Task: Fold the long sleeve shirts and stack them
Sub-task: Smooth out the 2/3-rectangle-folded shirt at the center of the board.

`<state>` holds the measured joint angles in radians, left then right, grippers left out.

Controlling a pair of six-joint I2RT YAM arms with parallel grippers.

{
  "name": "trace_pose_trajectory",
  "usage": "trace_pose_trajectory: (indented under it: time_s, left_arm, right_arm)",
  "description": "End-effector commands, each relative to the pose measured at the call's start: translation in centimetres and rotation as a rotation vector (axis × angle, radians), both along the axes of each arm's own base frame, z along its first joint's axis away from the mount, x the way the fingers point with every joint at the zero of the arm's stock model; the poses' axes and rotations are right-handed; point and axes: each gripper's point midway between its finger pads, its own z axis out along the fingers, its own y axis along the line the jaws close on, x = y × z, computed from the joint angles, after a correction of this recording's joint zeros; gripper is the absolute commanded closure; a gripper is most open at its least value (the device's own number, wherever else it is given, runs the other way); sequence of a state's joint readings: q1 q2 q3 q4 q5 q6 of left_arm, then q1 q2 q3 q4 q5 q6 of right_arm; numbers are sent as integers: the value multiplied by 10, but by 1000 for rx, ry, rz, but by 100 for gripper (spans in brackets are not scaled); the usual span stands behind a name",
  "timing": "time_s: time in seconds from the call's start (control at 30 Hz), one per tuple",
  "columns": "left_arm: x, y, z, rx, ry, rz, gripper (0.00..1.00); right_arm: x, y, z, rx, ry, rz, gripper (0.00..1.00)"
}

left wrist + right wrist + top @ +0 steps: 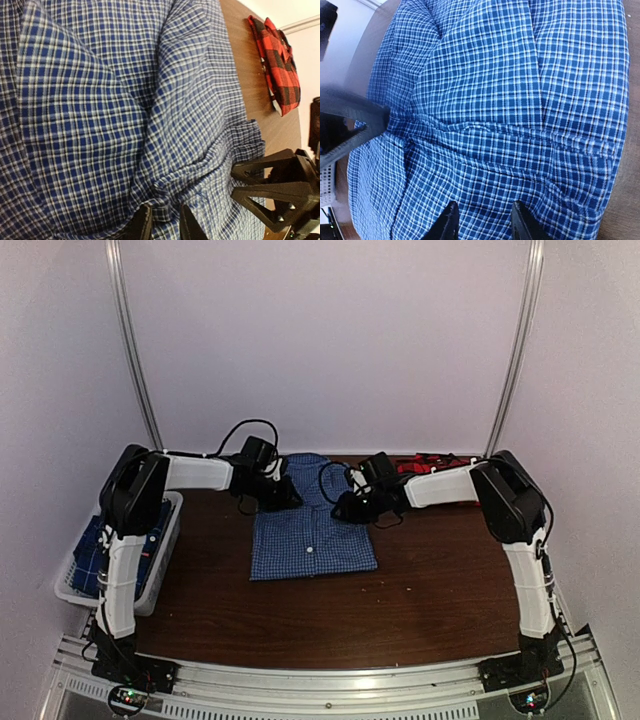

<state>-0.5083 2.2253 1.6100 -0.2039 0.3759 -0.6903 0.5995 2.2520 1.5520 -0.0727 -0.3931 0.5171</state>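
Laid out mid-bench, folded to a rough rectangle with the collar end farthest back: gingham shirt. Nipping a raised ridge of that cloth with the left fingers, drawn almost together; resting the right fingers on it a little way apart, cloth between the tips, no telling whether gripped. Red shirt at the far right edge, dark blue shirt in the basket at left.
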Motion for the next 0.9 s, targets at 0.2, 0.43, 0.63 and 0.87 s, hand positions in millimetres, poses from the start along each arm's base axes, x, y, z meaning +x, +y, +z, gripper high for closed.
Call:
trace_pose_trajectory:
  time_s: [0.2,0.43,0.63,0.87]
  left_arm:
    - [23,2,-24,31,25,22,80]
    - [38,10,11,50,-46,37,79]
    - [43,14,73,45,-155,48,75]
    - [9,30,102,15,-169,50,73]
  right_arm:
    - [3,-9,60,-8,-77,-16,51]
    - [-10,-18,93,12,-120,-16,52]
    - [-34,-29,83,5,-99,-10,64]
    - [-59,-40,81,15,-70,4,69]
